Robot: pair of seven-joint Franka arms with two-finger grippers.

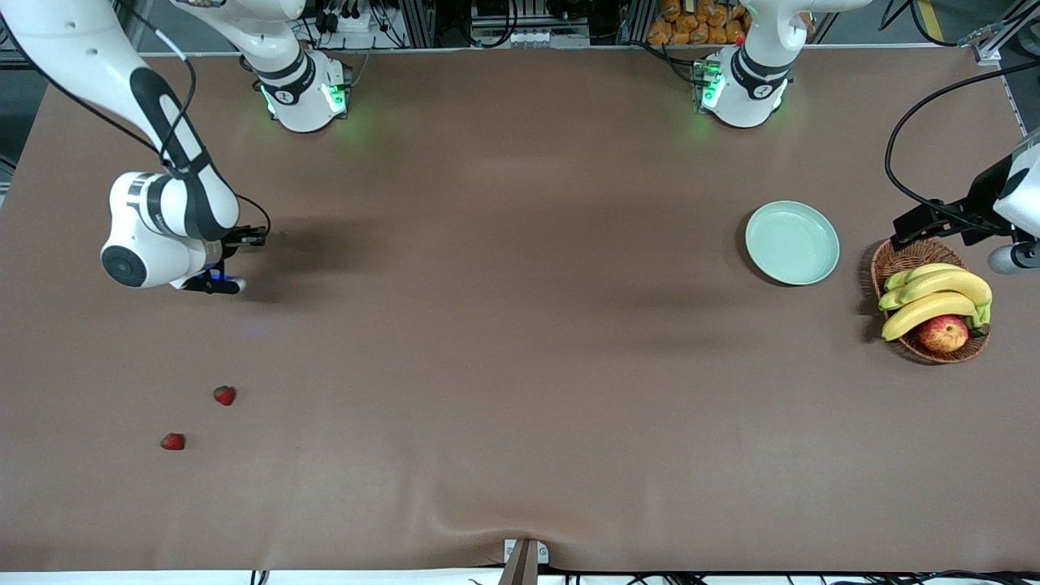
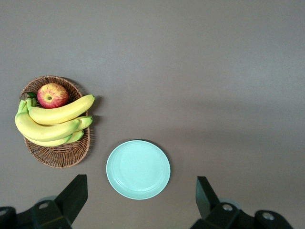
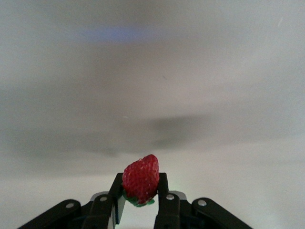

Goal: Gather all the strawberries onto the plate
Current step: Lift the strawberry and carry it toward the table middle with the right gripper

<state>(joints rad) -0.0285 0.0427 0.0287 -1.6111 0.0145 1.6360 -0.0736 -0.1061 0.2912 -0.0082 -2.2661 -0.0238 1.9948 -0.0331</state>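
The right claw (image 3: 139, 202) is clamped on a strawberry (image 3: 141, 179): in its wrist view the berry sits between the two fingers, red tip outward and green cap tucked back toward the palm. In the front view this claw (image 1: 218, 284) hangs over the table (image 1: 504, 341) at the right arm's end, with the berry itself hidden under the wrist.

Outward from it, two more berries lie on the cloth, both nearer the front camera than the spot below the claw: one (image 1: 225, 395) close by, the other (image 1: 172, 441) a little farther on, the pair near each other but apart. The plate (image 1: 792, 242) is well away, toward the left arm's end, and empty.

The left claw (image 2: 138, 202) waits over the table near the plate, fingers spread wide with nothing between them. Just beside the plate stands a basket (image 2: 57, 153) with bananas (image 2: 52, 125) and an apple (image 2: 52, 95).

Such a berry is probably light and soft, with a bumpy skin that gives fair purchase; a hard squeeze would likely bruise it. The broad middle, across the sides as it is held here, looks the best place to grip; the tapered tip would likely slip out.
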